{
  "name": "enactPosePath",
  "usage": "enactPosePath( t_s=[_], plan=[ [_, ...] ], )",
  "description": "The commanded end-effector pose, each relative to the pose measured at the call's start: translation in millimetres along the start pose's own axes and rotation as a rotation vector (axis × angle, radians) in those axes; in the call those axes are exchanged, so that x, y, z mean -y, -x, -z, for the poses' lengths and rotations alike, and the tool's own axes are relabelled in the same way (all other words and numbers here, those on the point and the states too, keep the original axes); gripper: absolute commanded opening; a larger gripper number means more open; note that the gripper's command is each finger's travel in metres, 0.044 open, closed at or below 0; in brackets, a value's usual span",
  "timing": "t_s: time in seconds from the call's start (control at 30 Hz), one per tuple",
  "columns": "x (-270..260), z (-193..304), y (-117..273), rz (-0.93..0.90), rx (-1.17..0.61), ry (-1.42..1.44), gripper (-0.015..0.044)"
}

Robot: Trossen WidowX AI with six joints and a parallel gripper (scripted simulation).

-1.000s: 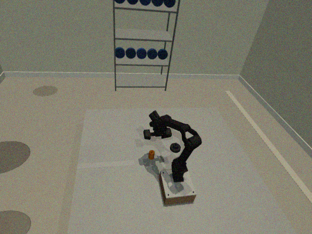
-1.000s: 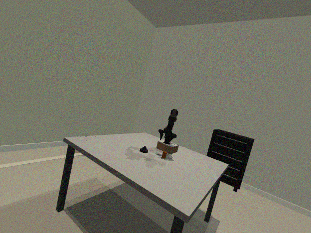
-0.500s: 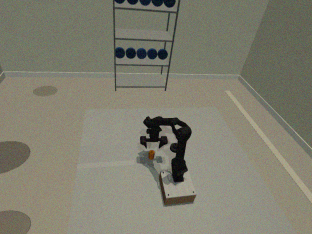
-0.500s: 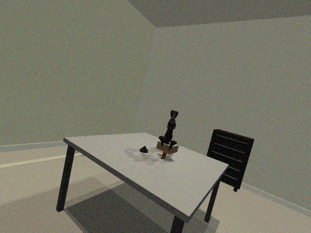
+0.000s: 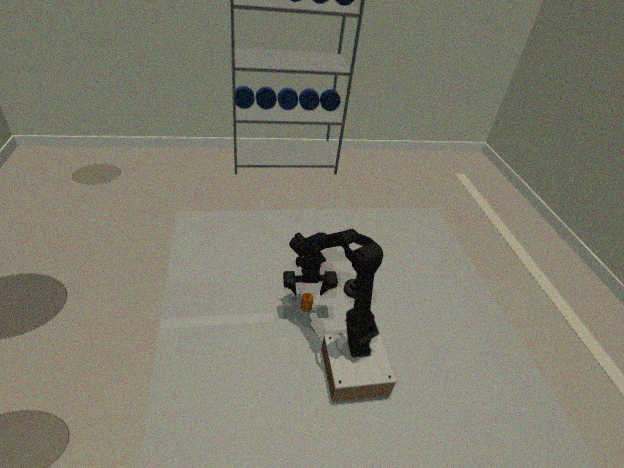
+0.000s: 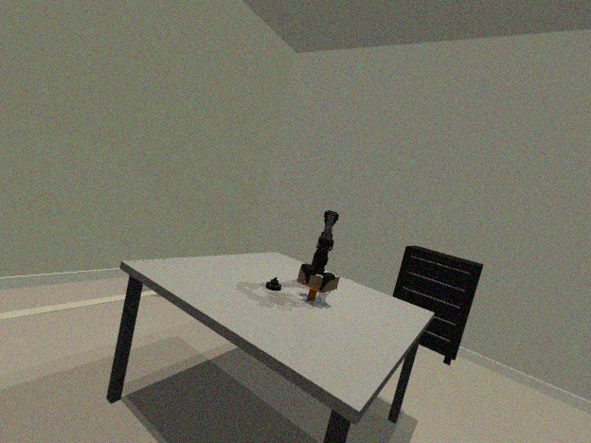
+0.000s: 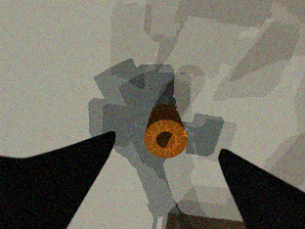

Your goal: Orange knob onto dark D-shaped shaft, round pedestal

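The orange knob (image 5: 306, 303) (image 6: 312, 294) (image 7: 177, 147) stands upright on the white table (image 5: 226, 372) (image 6: 228, 295). Its top and dark hole face up in the wrist view. My gripper (image 5: 308, 293) (image 7: 166, 145) is open and empty, pointing down above the knob, with one finger to each side of it in the wrist view. The dark round pedestal (image 5: 350, 288) (image 6: 273, 286) stands apart from the knob, partly behind the arm in the top view. Its short shaft (image 6: 275, 279) sticks up with nothing on it. The shaft's flat side cannot be made out.
The arm's base block (image 5: 358, 370) (image 7: 200, 221) is near the knob, to its lower right in the top view. The upright arm link (image 5: 363, 297) stands beside the pedestal in that view. A black chair (image 6: 438, 295) is beside the table. A rack (image 5: 287, 121) stands by the wall.
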State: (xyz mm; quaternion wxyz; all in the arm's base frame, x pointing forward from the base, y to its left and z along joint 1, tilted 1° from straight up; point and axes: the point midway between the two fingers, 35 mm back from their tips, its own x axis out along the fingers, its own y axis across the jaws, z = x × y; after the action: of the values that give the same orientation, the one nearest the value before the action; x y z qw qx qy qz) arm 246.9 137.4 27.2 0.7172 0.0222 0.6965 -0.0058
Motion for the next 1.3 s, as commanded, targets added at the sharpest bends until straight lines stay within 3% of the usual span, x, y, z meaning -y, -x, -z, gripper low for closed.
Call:
enactPosePath(
  t_s=[0.0,1.2,1.27],
  plan=[
    [-0.6,0.9,-7.7,-0.001,-0.008,-0.003,0.044],
    [-0.1,2.4,-62.7,-0.001,-0.009,-0.003,0.044],
    [-0.1,2.4,-62.7,-0.001,-0.009,-0.003,0.0387]
  ],
)
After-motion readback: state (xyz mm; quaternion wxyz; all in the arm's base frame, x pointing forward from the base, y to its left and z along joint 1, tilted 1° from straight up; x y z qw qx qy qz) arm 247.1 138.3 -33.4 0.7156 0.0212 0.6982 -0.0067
